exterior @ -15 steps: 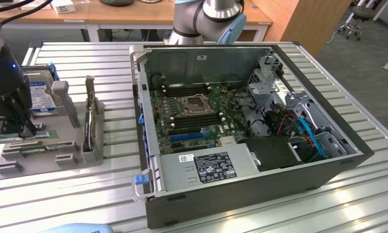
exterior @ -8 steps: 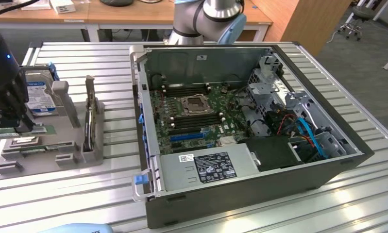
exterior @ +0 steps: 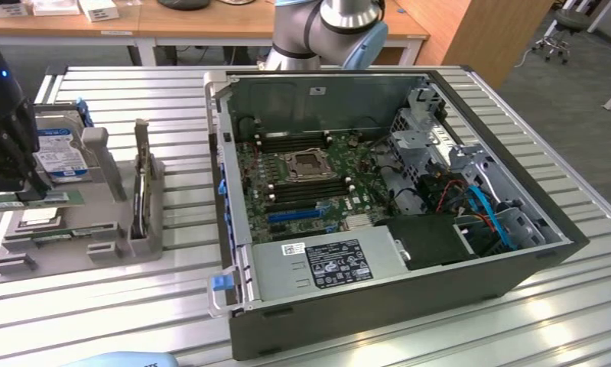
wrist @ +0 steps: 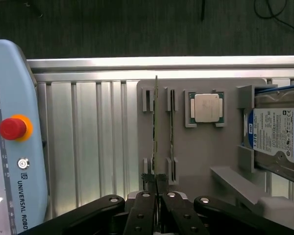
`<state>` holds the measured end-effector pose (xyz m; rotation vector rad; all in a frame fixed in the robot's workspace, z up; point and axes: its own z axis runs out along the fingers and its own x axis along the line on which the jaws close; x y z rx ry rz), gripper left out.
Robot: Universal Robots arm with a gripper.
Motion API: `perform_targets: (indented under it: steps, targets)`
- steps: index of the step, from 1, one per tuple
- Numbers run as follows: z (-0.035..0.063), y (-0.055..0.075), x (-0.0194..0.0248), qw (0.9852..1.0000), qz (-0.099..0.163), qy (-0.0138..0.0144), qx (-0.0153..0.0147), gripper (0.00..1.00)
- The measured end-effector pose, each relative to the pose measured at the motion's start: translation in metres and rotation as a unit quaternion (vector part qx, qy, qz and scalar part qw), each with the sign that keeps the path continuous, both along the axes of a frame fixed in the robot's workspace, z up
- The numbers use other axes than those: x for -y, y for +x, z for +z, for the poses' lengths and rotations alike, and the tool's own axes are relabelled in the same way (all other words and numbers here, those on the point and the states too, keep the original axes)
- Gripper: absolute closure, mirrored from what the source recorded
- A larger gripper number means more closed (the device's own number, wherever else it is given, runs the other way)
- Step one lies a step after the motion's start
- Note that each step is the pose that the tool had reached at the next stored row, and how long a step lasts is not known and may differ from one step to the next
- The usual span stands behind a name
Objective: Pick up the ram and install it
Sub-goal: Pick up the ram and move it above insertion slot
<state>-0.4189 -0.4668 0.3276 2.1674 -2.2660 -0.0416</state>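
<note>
Slatted metal desk (exterior: 131,92); open PC case (exterior: 387,176) sits centre-right in the exterior view, grey parts tray (exterior: 106,199) at its left. Fingers (wrist: 143,205) are pinching the ram (wrist: 156,132) near its middle, edge-on over the tray beside a second stick (wrist: 171,127) in its slot. Grasp looks done; can't tell if it's clear of the holder. Ram is well apart from the case, so install isn't done.

Open computer case (exterior: 387,306) on the slatted counter (exterior: 131,321), hand (exterior: 8,187) gripping the green ram (exterior: 50,199) over a grey tray (exterior: 112,210).
</note>
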Motion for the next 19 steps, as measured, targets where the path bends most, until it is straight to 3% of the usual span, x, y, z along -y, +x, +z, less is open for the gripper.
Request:
perform_targets:
  steps: [19]
  targets:
    - [0.0425,0.000,0.0000,1.0000,0.000,0.0000,0.0000,0.88]
